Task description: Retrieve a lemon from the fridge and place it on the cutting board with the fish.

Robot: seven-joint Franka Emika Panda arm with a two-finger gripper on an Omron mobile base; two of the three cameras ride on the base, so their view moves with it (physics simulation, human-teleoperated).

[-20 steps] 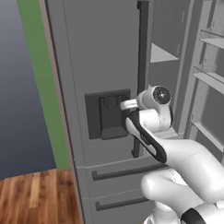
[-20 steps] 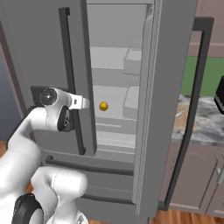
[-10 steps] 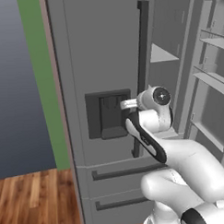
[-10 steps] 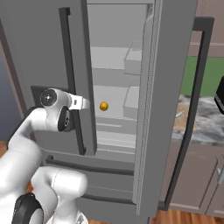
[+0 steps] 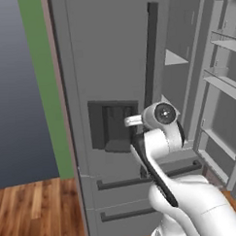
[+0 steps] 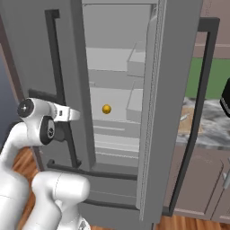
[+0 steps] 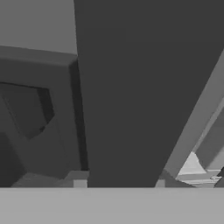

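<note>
A tall grey French-door fridge (image 6: 117,67) is pictured with its right-hand door swung open, pale shelves exposed inside. A small round yellow-orange lemon (image 6: 106,108) is seen resting alone on a middle shelf, well apart from the robot's hand. The white arm's two-finger gripper (image 7: 119,180) is held at the long dark vertical handle (image 5: 149,58) of the left door, beside the dark dispenser recess (image 5: 113,126); in the hand view the broad dark bar of the handle is framed between the two small finger tips (image 7: 79,178), which are drawn in against its sides, so the handle is pinched. From the right base view, the wrist is shown level with the lemon's shelf, up at the slightly open left door.

To the right, past the open door, a flat light-tan wooden cutting board (image 6: 189,122) is glimpsed on a grey marbled countertop (image 6: 215,130), with a small pale whitish fish (image 6: 183,117) lying on it. Brown wood flooring (image 5: 36,211) is seen at the foot of the fridge.
</note>
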